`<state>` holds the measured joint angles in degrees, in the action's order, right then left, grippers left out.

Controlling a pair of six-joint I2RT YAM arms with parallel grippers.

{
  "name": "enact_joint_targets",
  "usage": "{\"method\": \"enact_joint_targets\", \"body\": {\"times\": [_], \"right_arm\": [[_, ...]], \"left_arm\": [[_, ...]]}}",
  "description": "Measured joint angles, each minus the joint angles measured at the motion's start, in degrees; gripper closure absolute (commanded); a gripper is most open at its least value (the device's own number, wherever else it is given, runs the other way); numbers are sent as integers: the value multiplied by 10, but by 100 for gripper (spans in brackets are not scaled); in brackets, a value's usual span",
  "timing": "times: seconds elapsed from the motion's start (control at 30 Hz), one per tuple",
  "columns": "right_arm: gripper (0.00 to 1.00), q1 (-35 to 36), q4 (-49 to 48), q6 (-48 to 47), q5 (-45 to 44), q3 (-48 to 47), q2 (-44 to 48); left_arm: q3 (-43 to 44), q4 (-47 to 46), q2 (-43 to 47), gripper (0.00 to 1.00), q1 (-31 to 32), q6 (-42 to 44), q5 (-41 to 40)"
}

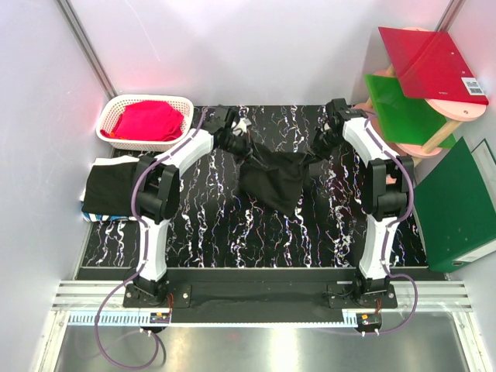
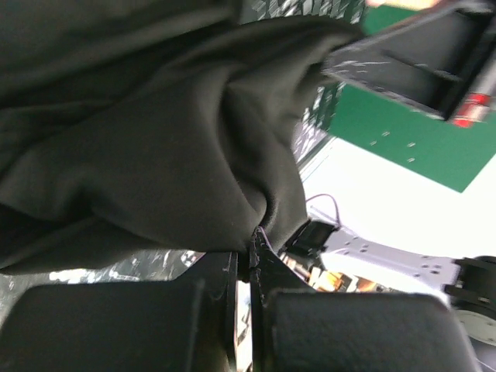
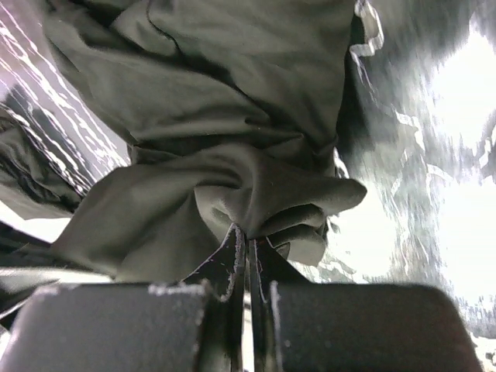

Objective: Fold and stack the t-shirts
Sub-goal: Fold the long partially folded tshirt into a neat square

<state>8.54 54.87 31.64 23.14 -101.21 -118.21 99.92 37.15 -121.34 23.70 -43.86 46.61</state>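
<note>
Centre frame: soft black cotton t-shirt [image 1: 275, 182], bunched, held by left gripper [image 1: 246, 147] and right gripper [image 1: 316, 153], both jaws pinched tight on fabric. Step: spreading. Next, probably: draw apart, lay flat.

The crumpled black t-shirt [image 1: 273, 182] was soft matt cloth; the black white-veined counter [image 1: 232, 232] looked smooth, the white latticed basket [image 1: 147, 98] plastic.

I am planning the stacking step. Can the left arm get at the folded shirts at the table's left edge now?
Probably not yet: the left gripper is shut on the black t-shirt, though the folded shirts lie uncovered beside that arm.
</note>
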Motion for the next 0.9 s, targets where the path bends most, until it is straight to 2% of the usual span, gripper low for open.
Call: {"method": "enact_joint_targets", "body": {"times": [0.13,0.17,0.2,0.27,0.3,0.4,0.43,0.47,0.6,0.73,0.9], "right_arm": [[97,0,-5,0,4,-39,-34],[95,0,-6,0,4,-46,-42],[89,0,-6,0,4,-52,-52],[75,0,-7,-2,3,-63,-71],[62,0,-9,-2,2,-66,-79],[34,0,-10,-7,-18,-75,-94],[18,0,-10,-11,-32,-75,-95],[10,0,-10,-19,-49,-75,-95],[7,0,-18,-30,-96,-65,-73],[9,0,-38,-28,-101,-8,8],[19,0,-103,24,-47,127,130]], "left_arm": [[57,-10,-19,100,-8,-18,3],[69,-13,-24,100,-11,-22,3],[80,-16,-28,100,-15,-26,3],[96,-26,-37,100,-22,-34,3],[99,-31,-40,100,-25,-39,3],[99,-58,-53,100,-36,-60,3],[97,-75,-58,100,-40,-72,3],[92,-92,-63,100,-43,-84,3],[79,-162,-89,100,-51,-133,11],[83,-201,-122,100,-55,-165,18],[92,-217,-140,100,-55,-188,21]]}}
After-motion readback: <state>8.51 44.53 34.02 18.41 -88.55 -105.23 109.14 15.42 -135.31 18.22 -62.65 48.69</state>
